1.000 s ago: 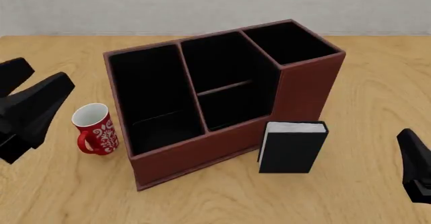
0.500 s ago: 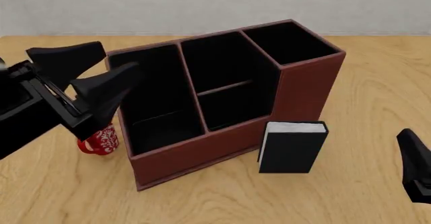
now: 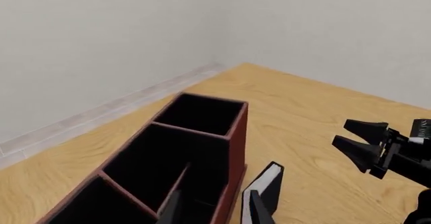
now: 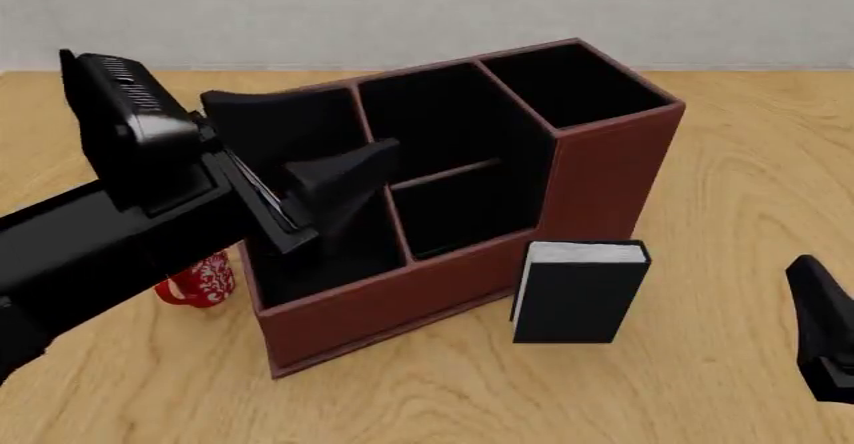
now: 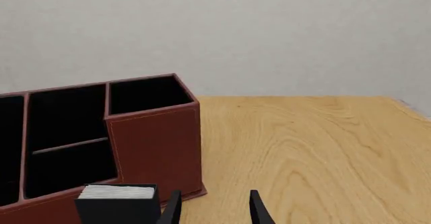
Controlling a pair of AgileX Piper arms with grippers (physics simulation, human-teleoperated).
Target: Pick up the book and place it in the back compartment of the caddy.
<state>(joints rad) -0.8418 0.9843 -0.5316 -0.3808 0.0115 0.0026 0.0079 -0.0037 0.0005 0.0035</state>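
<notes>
- Light wooden table (image 4: pixel 694 124) against a plain pale wall; front view. One large reddish-brown leather-like caddy (image 4: pixel 607 179) with black lining and three bays stands mid-table. One small thick black hardcover book (image 4: pixel 577 292) with a white page block stands upright just beside the caddy's near wall, below the tall right-hand bay. The back compartment (image 4: pixel 447 164), the tall right-hand bay, holds nothing.
- Front view, grippers: the left gripper (image 4: pixel 320 159) hangs over the caddy's left bay with jaws spread and nothing between them; the book is well apart from it, to its right and lower. One red-and-white mug (image 4: pixel 200 279) shows partly beneath the left arm, left of the caddy. The right gripper (image 4: pixel 821 329) shows only at the frame's right edge, near the book; whether it is released or clenched cannot be told in this view.
- Left wrist view: one caddy (image 3: pixel 232 143), one book (image 3: pixel 269 181) just beside its outer wall. The left gripper's fingertips (image 3: pixel 256 211) stand apart, empty. The right gripper (image 3: pixel 360 141) appears farther off, jaws parted.
- Right wrist view: one caddy (image 5: pixel 158 143), one book (image 5: pixel 118 204) close before it. The right gripper (image 5: pixel 212 206) has its fingers separated, holding nothing; the book is near it, off to one side.
</notes>
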